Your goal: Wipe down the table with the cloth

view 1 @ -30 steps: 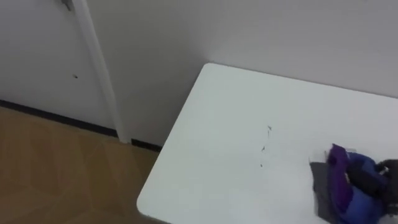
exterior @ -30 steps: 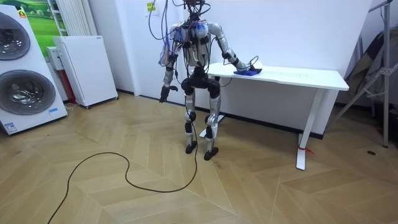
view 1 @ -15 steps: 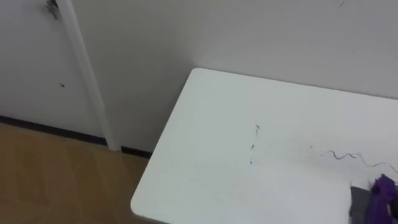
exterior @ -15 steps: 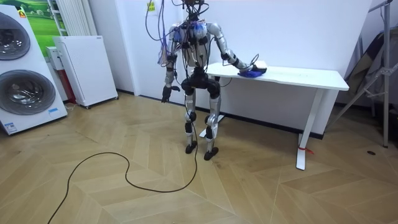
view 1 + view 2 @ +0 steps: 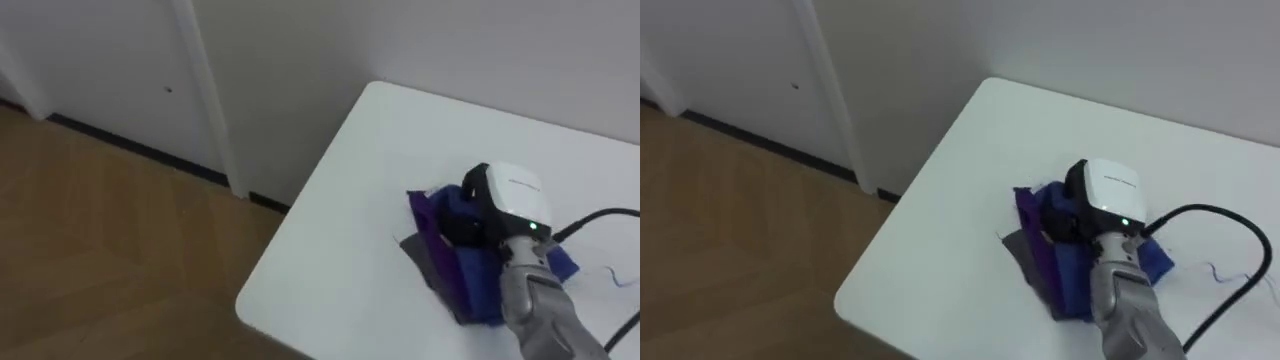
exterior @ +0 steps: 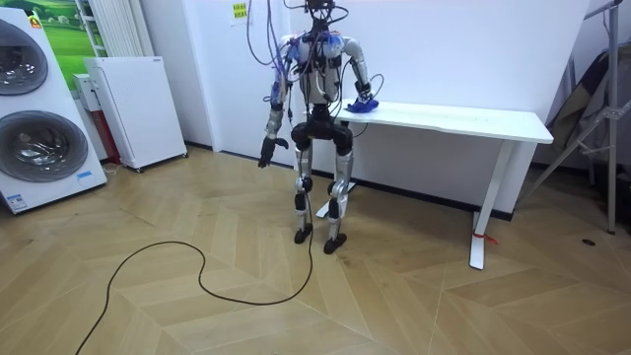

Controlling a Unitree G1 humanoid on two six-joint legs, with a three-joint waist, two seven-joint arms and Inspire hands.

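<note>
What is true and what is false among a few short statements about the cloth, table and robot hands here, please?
The right robot hand rests on the cloth. True.
The cloth is draped over a chair. False: it lies on the white table, near a corner.
The left robot hand hangs beside the robot's body. True.
The cloth is red. False: it is blue, purple and grey.

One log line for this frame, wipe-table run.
phase: wipe | right hand on cloth, near table corner | left hand hanging at side | robot standing at table end
</note>
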